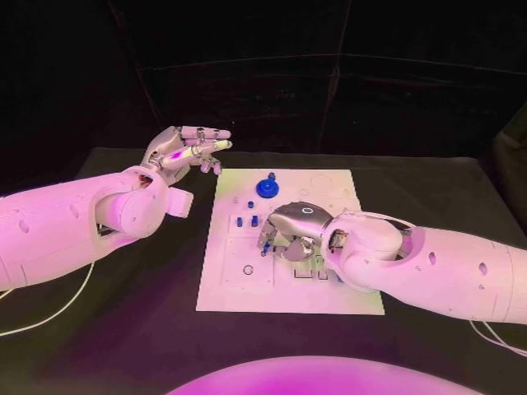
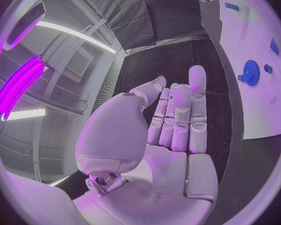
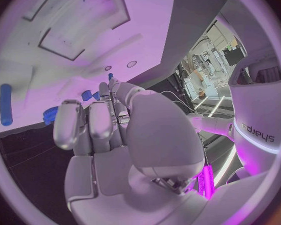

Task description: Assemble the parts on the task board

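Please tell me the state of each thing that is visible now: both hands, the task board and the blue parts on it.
left hand: raised beside the board's far left corner, fingers apart, holds nothing.
right hand: palm down over the board's middle, fingers curled toward it; a grip cannot be told.
task board: flat on the table.
blue gear: on the board's far part, untouched.
small blue parts: on the board beside the right hand.

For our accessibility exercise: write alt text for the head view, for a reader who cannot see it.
The right hand is held well above the middle of the white task board and its small blue parts, while the left hand is raised off the board's far left corner, fingers apart, holding nothing. A blue gear stands near the board's far edge.
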Robot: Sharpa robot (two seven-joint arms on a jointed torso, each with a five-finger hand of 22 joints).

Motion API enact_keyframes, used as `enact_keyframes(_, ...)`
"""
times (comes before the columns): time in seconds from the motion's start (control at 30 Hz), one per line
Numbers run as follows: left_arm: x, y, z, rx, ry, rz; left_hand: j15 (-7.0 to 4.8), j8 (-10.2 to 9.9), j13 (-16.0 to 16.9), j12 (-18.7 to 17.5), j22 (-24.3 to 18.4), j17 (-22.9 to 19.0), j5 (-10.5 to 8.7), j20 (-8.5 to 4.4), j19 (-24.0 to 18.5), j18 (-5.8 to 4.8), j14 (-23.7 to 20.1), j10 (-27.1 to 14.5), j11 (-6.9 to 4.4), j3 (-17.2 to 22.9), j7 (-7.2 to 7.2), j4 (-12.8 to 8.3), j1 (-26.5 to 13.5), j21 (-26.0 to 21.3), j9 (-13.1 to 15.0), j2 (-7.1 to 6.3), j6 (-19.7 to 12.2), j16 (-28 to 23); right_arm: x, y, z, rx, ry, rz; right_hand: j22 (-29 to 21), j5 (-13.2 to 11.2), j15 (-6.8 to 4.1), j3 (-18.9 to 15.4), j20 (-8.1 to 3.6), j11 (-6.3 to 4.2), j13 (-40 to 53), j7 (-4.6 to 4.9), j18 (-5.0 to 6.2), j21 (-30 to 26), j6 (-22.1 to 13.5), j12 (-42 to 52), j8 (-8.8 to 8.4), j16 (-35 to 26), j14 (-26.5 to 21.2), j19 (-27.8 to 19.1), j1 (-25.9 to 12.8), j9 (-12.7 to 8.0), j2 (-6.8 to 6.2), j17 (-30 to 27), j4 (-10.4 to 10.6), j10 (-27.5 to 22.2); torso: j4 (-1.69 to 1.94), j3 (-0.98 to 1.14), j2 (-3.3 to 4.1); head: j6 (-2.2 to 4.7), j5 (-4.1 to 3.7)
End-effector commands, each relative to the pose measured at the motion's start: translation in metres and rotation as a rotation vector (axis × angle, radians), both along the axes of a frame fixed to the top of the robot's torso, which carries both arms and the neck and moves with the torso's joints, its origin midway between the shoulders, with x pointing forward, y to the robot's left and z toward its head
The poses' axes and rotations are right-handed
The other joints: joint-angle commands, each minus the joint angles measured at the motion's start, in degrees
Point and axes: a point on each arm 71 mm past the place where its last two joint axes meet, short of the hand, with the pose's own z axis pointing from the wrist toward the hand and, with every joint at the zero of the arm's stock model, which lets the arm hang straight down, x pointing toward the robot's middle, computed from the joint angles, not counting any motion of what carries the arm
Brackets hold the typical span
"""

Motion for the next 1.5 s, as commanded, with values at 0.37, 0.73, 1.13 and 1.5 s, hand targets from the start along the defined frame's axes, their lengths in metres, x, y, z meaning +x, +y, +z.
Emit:
enact_keyframes(0.37, 0.0, -0.003, 0.001, -0.012, 0.002, -0.01, -0.08, 0.2, 0.0, 0.4, -0.1, -0.1, -0.13, 0.13, -0.4, 0.78, -0.4, 0.0, 0.06, 0.0, 0.13, -0.4, 0.4, -0.2, 0.0, 0.3, 0.2, -0.3, -0.003, 0.008, -0.003, -0.07, -0.035, 0.019, 0.1, 0.4, 0.29, 0.3, -0.02, 0.28, 0.0, 0.32, -0.62, 0.3, 0.0, -0.2, -0.15, 0.2, 1.3, 0.3, -0.7, 0.0, 0.12, 0.0, -0.1, 0.0, -0.07, 0.08, 0.04, -0.63, 0.54)
enact_keyframes(0.73, 0.001, -0.002, 0.001, -0.01, 0.005, -0.01, -0.03, 0.2, -0.1, 0.4, -0.1, -0.2, -0.13, 0.15, -0.4, 0.76, -0.5, 0.0, 0.1, -0.1, 0.17, -0.4, 0.3, -0.3, 0.0, 0.25, 0.1, -0.4, -0.003, 0.011, -0.002, -0.072, -0.07, 0.007, 0.1, 0.4, 0.3, 0.3, -0.01, 0.28, 0.0, 0.33, -0.64, 0.3, 0.0, -0.2, -0.14, 0.2, 1.3, 0.3, -0.8, 0.0, 0.11, 0.0, -0.1, 0.0, -0.07, 0.04, -0.01, -0.78, 0.52)
enact_keyframes(1.13, 0.001, -0.001, 0.0, -0.009, 0.007, -0.008, -0.03, 0.2, -0.1, 0.4, -0.1, -0.2, -0.13, 0.15, -0.4, 0.76, -0.5, 0.0, 0.1, -0.1, 0.17, -0.4, 0.3, -0.3, 0.0, 0.25, 0.1, -0.4, -0.002, 0.012, -0.005, -0.11, -0.064, 0.011, 0.1, 0.4, 0.3, 0.3, -0.01, 0.28, 0.0, 0.33, -0.64, 0.3, 0.0, -0.2, -0.14, 0.2, 1.3, 0.3, -0.8, 0.0, 0.11, 0.0, -0.1, 0.0, -0.08, 0.05, 0.0, -0.79, 0.44)
enact_keyframes(1.5, 0.001, -0.001, 0.0, -0.009, 0.01, -0.012, 0.0, 0.2, -0.1, 0.5, -0.2, -0.3, -0.13, 0.16, -0.4, 0.75, -0.6, -0.1, 0.14, -0.1, 0.21, -0.4, 0.2, -0.3, 0.0, 0.23, 0.1, -0.4, -0.002, 0.017, -0.006, -0.13, -0.069, 0.022, 0.1, 0.4, 0.31, 0.4, 0.01, 0.28, 0.1, 0.31, -0.63, 0.3, 0.1, -0.2, -0.1, 0.2, 1.3, 0.3, -1.0, 0.0, 0.14, -0.1, -0.1, 0.1, -0.02, 0.03, 0.0, -0.85, 0.43)
